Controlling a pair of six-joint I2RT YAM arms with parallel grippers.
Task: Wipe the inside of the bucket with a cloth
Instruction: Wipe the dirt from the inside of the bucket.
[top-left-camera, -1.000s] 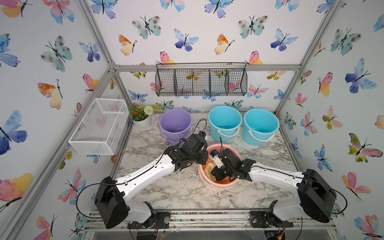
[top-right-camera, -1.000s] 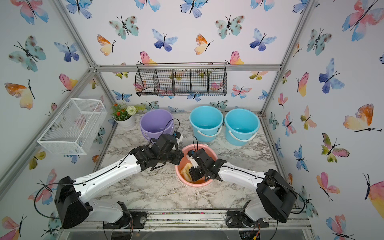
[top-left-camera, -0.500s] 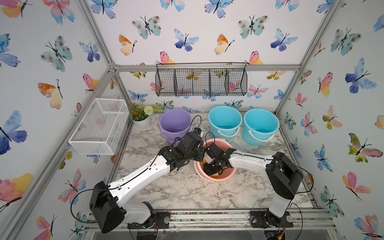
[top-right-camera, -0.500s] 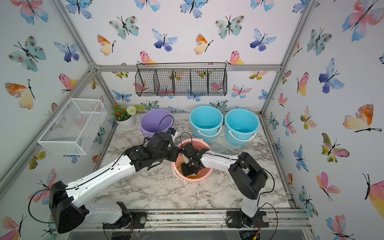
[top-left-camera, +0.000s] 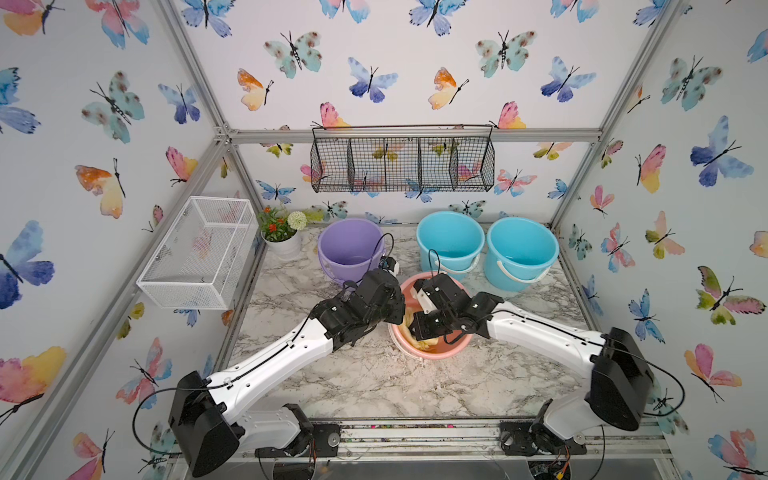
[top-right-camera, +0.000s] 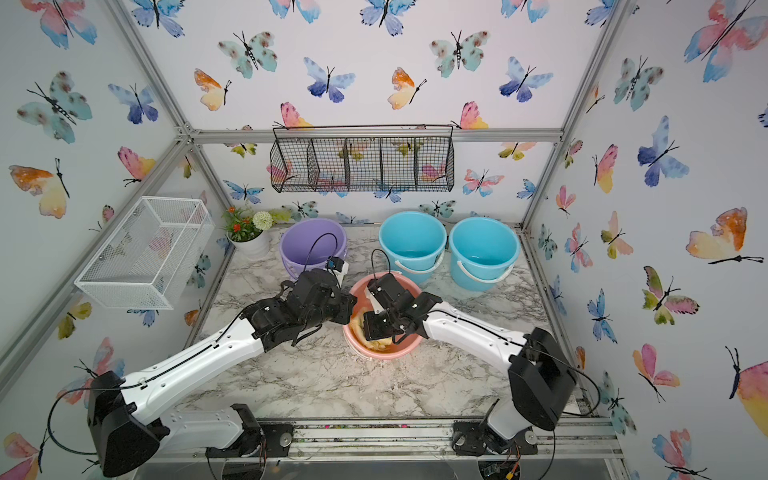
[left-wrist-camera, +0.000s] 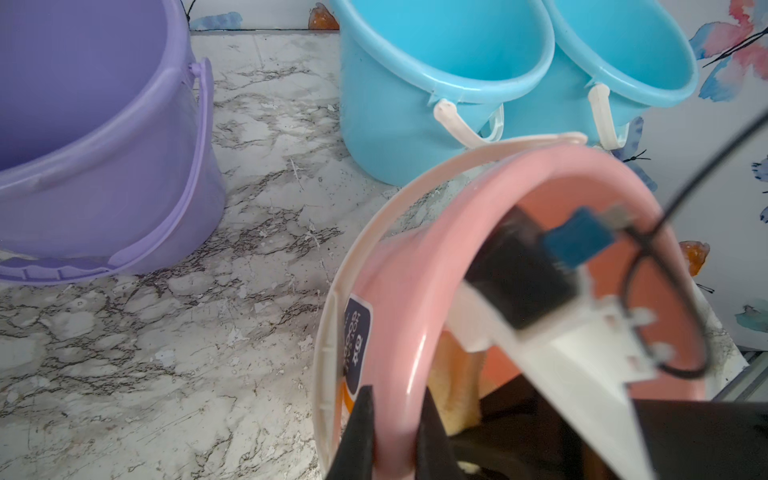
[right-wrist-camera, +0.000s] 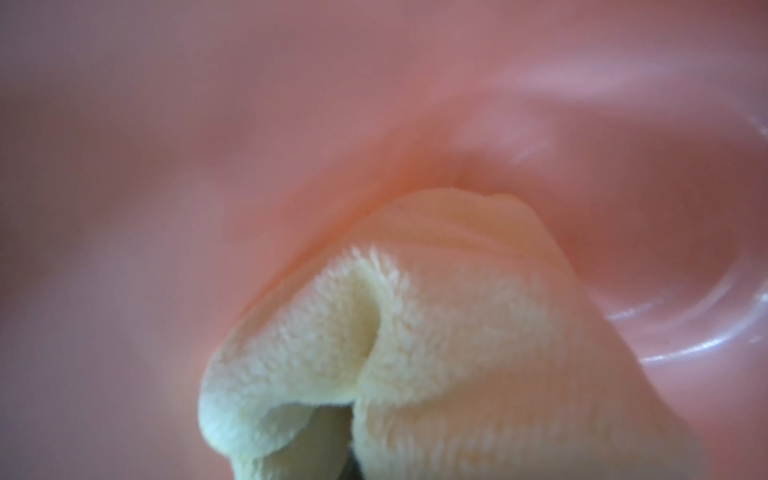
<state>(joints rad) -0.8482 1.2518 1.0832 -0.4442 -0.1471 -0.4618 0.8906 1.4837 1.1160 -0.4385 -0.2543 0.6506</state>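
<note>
While right jaws clamp cloth (right-wrist-camera: 436, 353), pressed against bucket (top-left-camera: 449, 352) inner wall

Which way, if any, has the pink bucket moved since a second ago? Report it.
Yes. The pink bucket has shifted back, closer to the nearer blue bucket, and slightly toward the purple bucket.

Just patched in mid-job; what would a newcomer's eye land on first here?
The pink bucket at mid-table, with both arms meeting on it: the left gripper pinches its rim, the right gripper reaches inside, shut on the pale yellow cloth against the inner wall. Behind stand a purple bucket and two blue buckets.
</note>
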